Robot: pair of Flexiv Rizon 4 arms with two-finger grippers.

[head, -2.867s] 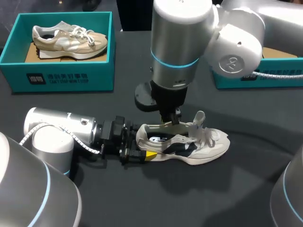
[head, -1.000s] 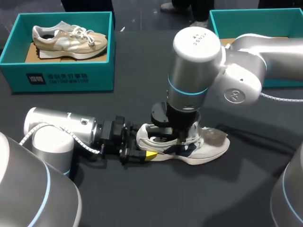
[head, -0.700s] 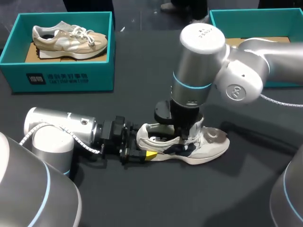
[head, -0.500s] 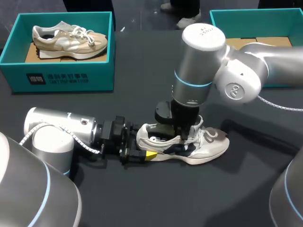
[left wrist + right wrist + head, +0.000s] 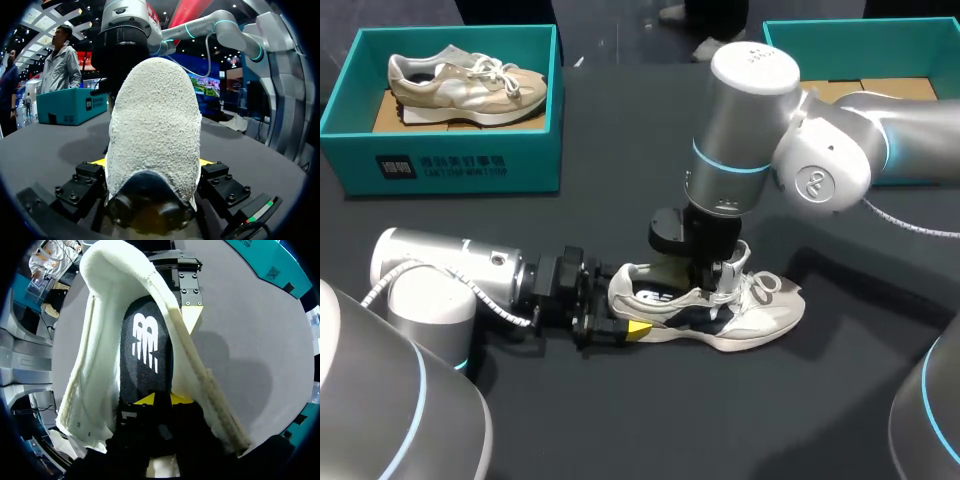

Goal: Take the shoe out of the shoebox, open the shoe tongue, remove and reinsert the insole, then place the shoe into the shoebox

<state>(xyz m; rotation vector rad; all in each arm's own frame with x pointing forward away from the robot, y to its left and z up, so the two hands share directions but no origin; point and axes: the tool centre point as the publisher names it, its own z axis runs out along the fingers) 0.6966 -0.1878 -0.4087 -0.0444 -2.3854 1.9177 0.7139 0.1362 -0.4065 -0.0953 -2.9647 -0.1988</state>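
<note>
R gripper point(image 5: 162, 399) has dropped into the sneaker point(image 5: 745, 312) mouth, onto the insole point(image 5: 145, 347); can't tell if it's pinching. L gripper point(image 5: 622, 312) clamps heel, shoe on counter point(image 5: 620, 420). You're prob. starting insole pull.

At worktop point(image 5: 620, 430) centre, shoe point(image 5: 760, 312); left gripper point(image 5: 620, 322) at its 9 o'clock, right gripper point(image 5: 162, 399) in it; shoebox point(image 5: 450, 155) at 10 o'clock, second shoebox point(image 5: 840, 35) at 2

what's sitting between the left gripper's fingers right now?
The heel of the white shoe: the left gripper has its fingers against it on both sides, nothing else there. Clearest in the left wrist view.
</note>
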